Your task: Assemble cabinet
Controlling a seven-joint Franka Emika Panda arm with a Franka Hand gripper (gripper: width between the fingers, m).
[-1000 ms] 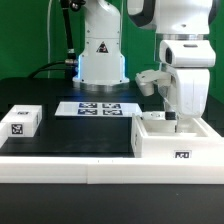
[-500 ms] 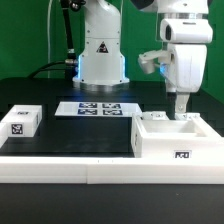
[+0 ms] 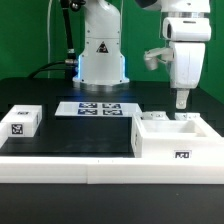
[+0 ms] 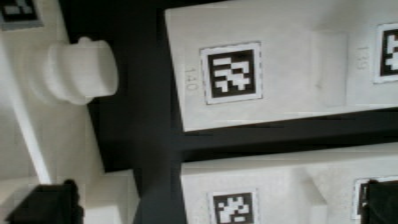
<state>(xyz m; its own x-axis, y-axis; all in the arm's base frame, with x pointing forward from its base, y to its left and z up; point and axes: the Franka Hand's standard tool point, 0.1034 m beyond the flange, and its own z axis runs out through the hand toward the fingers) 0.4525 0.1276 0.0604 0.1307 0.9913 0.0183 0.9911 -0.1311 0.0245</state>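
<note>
The cabinet [image 3: 172, 140], a large white open-topped box with a tag on its front, stands at the exterior view's right. My gripper [image 3: 181, 101] hangs behind it, clear of the rim. In the wrist view the gripper [image 4: 210, 205] is open and empty, with a dark finger [image 4: 50, 200] at each lower corner. Below it lie the cabinet's white tagged panels [image 4: 267, 70], parted by dark gaps. A round white knob [image 4: 75, 68] sticks out beside them.
A small white tagged block [image 3: 20, 121] sits at the exterior view's left. The marker board [image 3: 99, 108] lies flat at the back middle, in front of the arm's base [image 3: 101, 60]. A long white rail [image 3: 70, 166] runs along the front edge.
My gripper has risen out of the cabinet's inside to a place behind it and shifted slightly to the exterior view's right. The cabinet and block have not moved.
</note>
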